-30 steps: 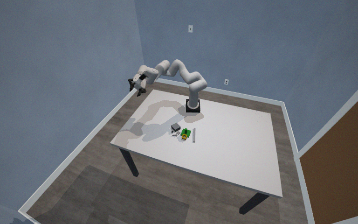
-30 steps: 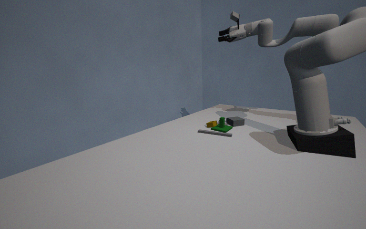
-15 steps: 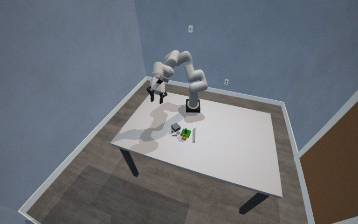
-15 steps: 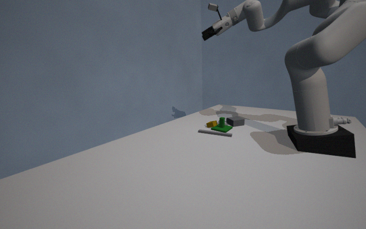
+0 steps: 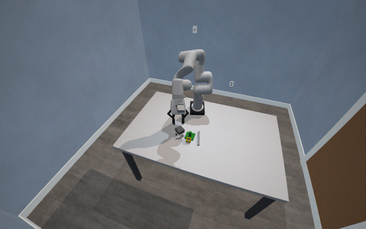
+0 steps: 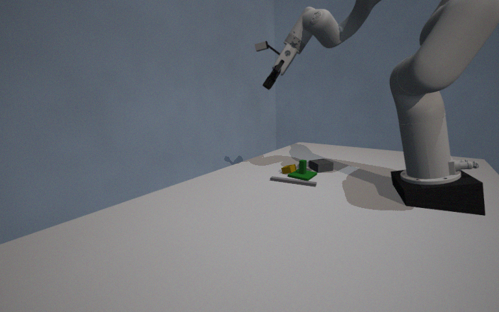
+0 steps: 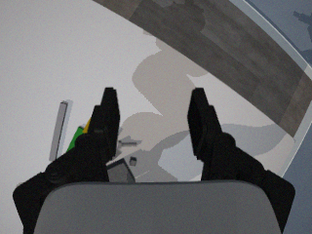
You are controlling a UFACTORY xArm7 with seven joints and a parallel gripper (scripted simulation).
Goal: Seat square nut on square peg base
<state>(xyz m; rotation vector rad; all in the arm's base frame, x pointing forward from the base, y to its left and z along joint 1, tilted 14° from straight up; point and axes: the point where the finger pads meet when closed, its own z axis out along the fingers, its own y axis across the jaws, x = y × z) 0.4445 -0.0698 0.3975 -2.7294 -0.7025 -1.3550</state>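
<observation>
Clutter sits in a tight group a little left of the worktop's middle, in front of the arm's black base plate. A dark grey block lies toward the base side, small grey bits just beside it, and a long grey bar lies flat on the far side of the green peg base. The green peg stands upright on that base. The yellow square nut lies on the white table, touching or just beside the base; it is not on the peg. The gripper hangs well above the group, jaws partly apart with nothing between them. Blue walls and grey plank flooring surround the table.
</observation>
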